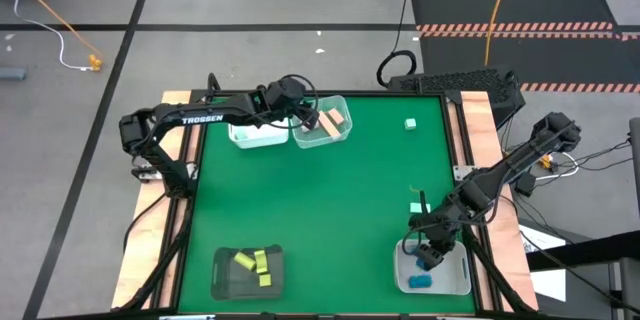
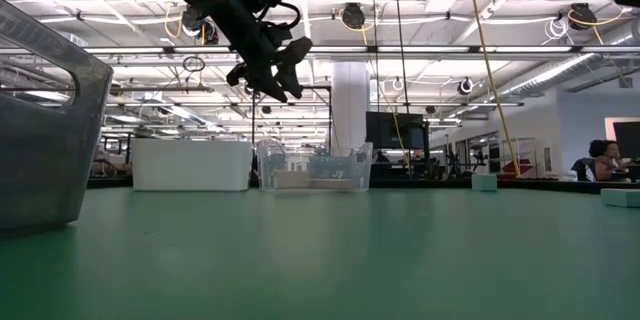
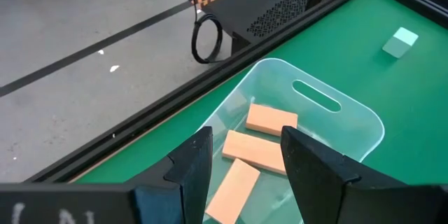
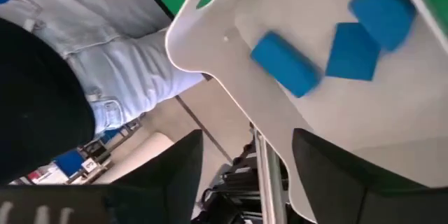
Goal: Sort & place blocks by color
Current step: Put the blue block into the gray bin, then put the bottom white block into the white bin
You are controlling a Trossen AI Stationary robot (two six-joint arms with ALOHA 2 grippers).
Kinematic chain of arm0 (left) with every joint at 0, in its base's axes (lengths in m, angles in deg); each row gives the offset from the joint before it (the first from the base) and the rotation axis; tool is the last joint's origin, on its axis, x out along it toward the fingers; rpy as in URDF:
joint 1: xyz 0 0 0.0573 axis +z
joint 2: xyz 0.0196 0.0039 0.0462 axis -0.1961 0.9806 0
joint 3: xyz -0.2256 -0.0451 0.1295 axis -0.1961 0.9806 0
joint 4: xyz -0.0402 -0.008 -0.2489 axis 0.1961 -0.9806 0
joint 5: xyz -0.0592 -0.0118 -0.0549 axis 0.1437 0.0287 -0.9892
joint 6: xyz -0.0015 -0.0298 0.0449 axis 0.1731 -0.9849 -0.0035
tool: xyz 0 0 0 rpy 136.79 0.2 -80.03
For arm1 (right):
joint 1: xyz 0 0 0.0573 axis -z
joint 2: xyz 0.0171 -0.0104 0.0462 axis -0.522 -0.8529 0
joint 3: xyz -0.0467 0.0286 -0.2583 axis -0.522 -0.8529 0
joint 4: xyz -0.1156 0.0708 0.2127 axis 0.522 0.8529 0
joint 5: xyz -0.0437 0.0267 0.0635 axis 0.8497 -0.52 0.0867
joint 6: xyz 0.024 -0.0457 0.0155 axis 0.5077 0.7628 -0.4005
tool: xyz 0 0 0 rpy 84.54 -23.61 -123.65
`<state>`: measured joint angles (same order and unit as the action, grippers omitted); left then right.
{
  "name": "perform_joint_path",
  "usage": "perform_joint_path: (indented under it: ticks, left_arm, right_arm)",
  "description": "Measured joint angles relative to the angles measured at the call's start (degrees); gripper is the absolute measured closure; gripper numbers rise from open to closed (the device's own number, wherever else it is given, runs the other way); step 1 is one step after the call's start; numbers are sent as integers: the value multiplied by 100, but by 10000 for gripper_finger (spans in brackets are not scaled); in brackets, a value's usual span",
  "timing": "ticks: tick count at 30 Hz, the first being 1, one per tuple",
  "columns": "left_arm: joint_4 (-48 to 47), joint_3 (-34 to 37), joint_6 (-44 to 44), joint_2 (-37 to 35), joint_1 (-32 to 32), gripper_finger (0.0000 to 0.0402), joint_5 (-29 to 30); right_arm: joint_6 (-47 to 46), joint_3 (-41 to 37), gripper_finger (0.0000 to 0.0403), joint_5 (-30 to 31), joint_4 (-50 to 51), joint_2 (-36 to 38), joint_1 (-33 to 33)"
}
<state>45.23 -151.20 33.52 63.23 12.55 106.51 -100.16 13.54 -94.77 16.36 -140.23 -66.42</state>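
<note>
Three tan blocks (image 3: 252, 152) lie flat in the clear bin (image 3: 364, 115) at the table's far side (image 1: 322, 120). My left gripper (image 3: 245, 140) hangs open and empty above that bin (image 1: 308, 118), well clear of it in the low view (image 2: 275, 75). My right gripper (image 1: 430, 255) hovers open and empty over the white bin (image 1: 432, 270) at the near right corner. Three blue blocks (image 4: 283, 63) lie on that bin's floor. Yellow-green blocks (image 1: 255, 262) lie in the dark bin (image 1: 248, 268) near left. Two mint blocks (image 1: 410, 123) (image 1: 417, 207) rest on the green table.
A second white bin (image 1: 257, 135) stands just left of the clear bin. The dark bin's wall (image 2: 50, 120) looms close in the low view. A person in jeans (image 4: 126, 49) stands beyond the near right edge. The middle of the green mat (image 1: 320, 200) is bare.
</note>
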Motion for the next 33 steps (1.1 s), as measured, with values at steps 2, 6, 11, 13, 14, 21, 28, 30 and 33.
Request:
perform_joint_path:
  ticks: [2,6,11,13,14,21,28,30,33]
  left_arm:
    - [-8,0,1,0,-2,231,-2]
    - [-17,0,-1,0,-2,231,-2]
    - [-17,0,-2,0,-2,231,-2]
    - [-20,0,-3,0,-2,231,-2]
    - [-20,0,-3,0,-2,231,-2]
    - [-22,0,-40,0,-11,231,-2]
    - [-26,0,-103,0,-52,231,-2]
    - [-24,0,-132,0,-61,231,-2]
    - [-24,0,-134,0,-63,231,-2]
  right_arm:
    - [117,0,180,2,13,0,55]
    - [483,0,173,431,-1,12,264]
    - [1859,4,179,1705,506,33,495]
    - [2433,4,180,2333,1158,33,593]
    - [2627,4,180,2677,1513,33,644]
    - [2773,-226,181,3351,3003,33,935]
    - [2949,-1181,181,2805,1427,28,943]
    - [2826,-1326,181,2841,1213,44,943]
    - [2845,-1383,181,2844,1129,44,943]
